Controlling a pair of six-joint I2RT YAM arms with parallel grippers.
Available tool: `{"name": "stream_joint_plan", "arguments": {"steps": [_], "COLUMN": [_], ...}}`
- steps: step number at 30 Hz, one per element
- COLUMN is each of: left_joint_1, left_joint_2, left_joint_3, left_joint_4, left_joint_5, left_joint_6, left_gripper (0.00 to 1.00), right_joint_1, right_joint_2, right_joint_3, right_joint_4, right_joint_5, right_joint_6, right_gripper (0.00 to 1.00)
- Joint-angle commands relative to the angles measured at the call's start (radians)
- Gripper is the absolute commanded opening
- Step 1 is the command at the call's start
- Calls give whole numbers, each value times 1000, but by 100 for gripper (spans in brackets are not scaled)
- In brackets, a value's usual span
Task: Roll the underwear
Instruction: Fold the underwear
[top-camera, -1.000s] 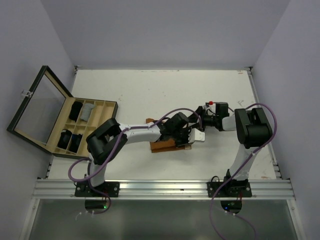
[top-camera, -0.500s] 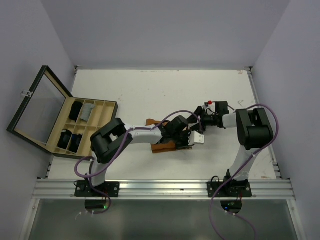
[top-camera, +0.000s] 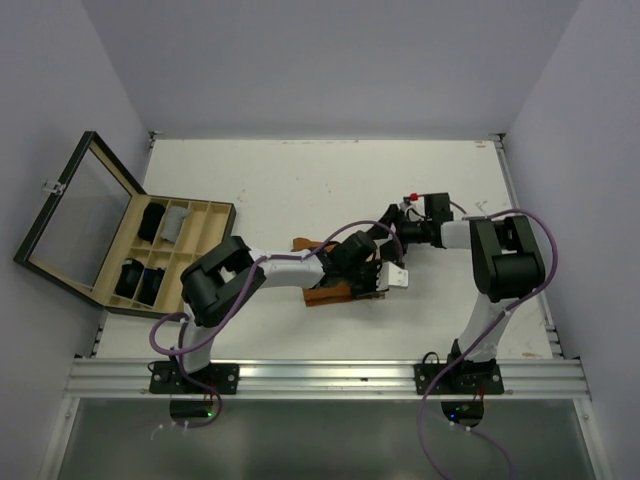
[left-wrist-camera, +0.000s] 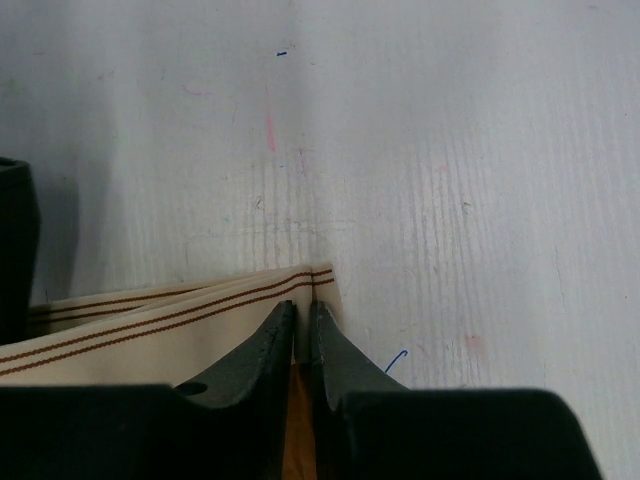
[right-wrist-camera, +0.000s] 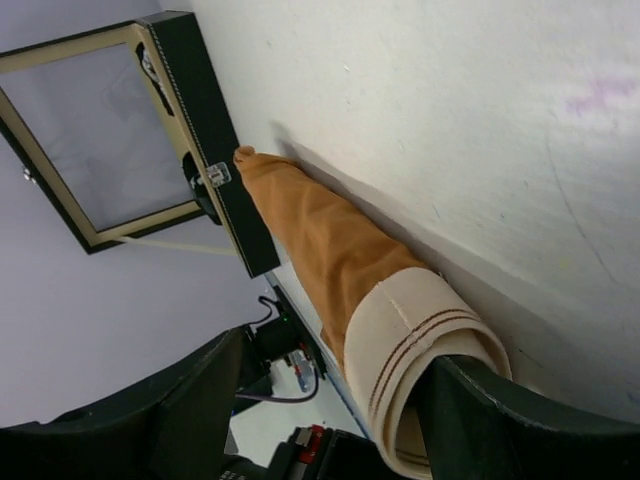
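1. Two grippers meet at one orange-brown underwear (top-camera: 325, 291) near the middle of the table (top-camera: 300, 170), well apart from the box (top-camera: 212, 222) on the left.
2. Your left gripper (left-wrist-camera: 302, 312) has its jaws pressed together on a corner of the cream waistband (left-wrist-camera: 170, 325). It is a thin pinch at the very edge.
3. Your right gripper (right-wrist-camera: 340, 365) has its jaws spread wide and straddles the curled waistband end. One finger (right-wrist-camera: 500, 430) looks to sit against the curl; the other stands clear.
4. Judged stage: the roll is barely begun. Only the waistband end has curled over, and the orange body lies long and unrolled.
5. Risk of slip: your left pinch holds so little cloth that a pull could strip the corner free and let the curl spring open.
6. Risk of drag: if you close the right jaws low, they may scrape the table or bunch the cloth instead of turning it.
7. Risk of skew: rolling from one corner would wind a cone. Keep both edges level.
8. Risk of collision: the grippers work close together, so watch that their fingers do not strike.
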Motion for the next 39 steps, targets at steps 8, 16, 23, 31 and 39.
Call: {"name": "stream_joint_plan", "arguments": {"steps": [8, 16, 23, 31, 39], "left_joint_1": [-6, -6, -6, -4, -1], "left_joint_2": [40, 41, 38, 44, 35], "left_joint_3": [-59, -69, -59, -66, -66], "left_joint_4": [-62, -82, -88, -72, -64], "left_joint_5": [50, 55, 53, 41, 30], "left_joint_6": [-28, -26, -41, -61, -54], "left_gripper": [16, 16, 17, 18, 18], "right_joint_1": [-1, 2, -1, 0, -1], "right_joint_2": [161, 262, 178, 36, -12], "right_joint_3": [194, 246, 256, 308, 413], "right_joint_4": [141, 107, -25, -351, -675], "right_joint_5": [44, 85, 22, 41, 171], "right_joint_6": [108, 36, -51, -243, -464], "right_gripper": [70, 68, 67, 70, 73]}}
